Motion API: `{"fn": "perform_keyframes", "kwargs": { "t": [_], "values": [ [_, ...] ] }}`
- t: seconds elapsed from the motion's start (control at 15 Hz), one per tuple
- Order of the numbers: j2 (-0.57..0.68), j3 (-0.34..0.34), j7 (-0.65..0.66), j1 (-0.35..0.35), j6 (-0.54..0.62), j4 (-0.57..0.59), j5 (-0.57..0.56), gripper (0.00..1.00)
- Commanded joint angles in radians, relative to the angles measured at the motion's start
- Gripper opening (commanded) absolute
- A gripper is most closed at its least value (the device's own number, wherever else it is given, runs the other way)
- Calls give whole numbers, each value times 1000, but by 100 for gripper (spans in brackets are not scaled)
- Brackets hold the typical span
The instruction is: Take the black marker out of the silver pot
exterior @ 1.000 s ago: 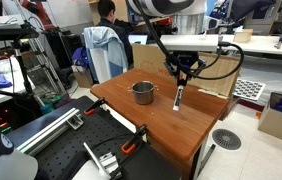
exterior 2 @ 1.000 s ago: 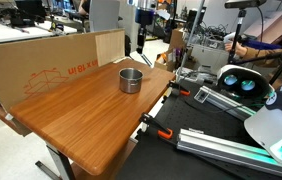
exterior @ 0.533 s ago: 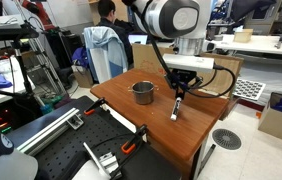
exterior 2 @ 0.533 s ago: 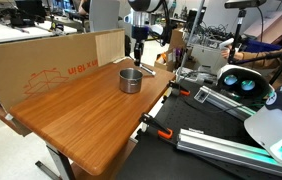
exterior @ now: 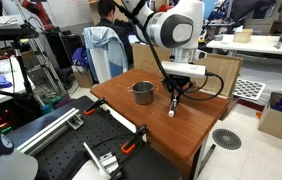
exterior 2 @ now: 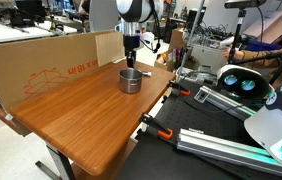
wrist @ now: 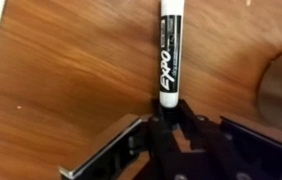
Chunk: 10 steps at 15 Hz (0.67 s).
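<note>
End effector (wrist: 169, 105) pinching black marker (wrist: 171, 50), outside silver pot (exterior: 143, 93), tip low over surface (wrist: 71, 60). Set-down step, by appearance; next, gentle lowering to contact before release.

The black marker (wrist: 169, 55), a white barrel with a dark band lettered EXPO, lies nearly flat with one end clamped in the gripper (wrist: 169, 112). It is outside the silver pot (exterior: 143, 93) and near it. The pot, round, shiny and dark inside, stands upright on the wooden table (exterior: 196, 125).
</note>
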Motion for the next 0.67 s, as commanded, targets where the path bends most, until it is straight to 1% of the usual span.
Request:
{"fn": "perform_keyframes", "kwargs": {
  "t": [0.0, 0.4, 0.47, 0.6],
  "values": [
    [17, 10, 18, 3, -81, 49, -66, 55],
    [0, 25, 12, -8, -98, 69, -68, 98],
    [-4, 26, 10, -9, -97, 71, -66, 100],
    [-14, 32, 6, -11, -95, 73, -61, 100]
  ]
}}
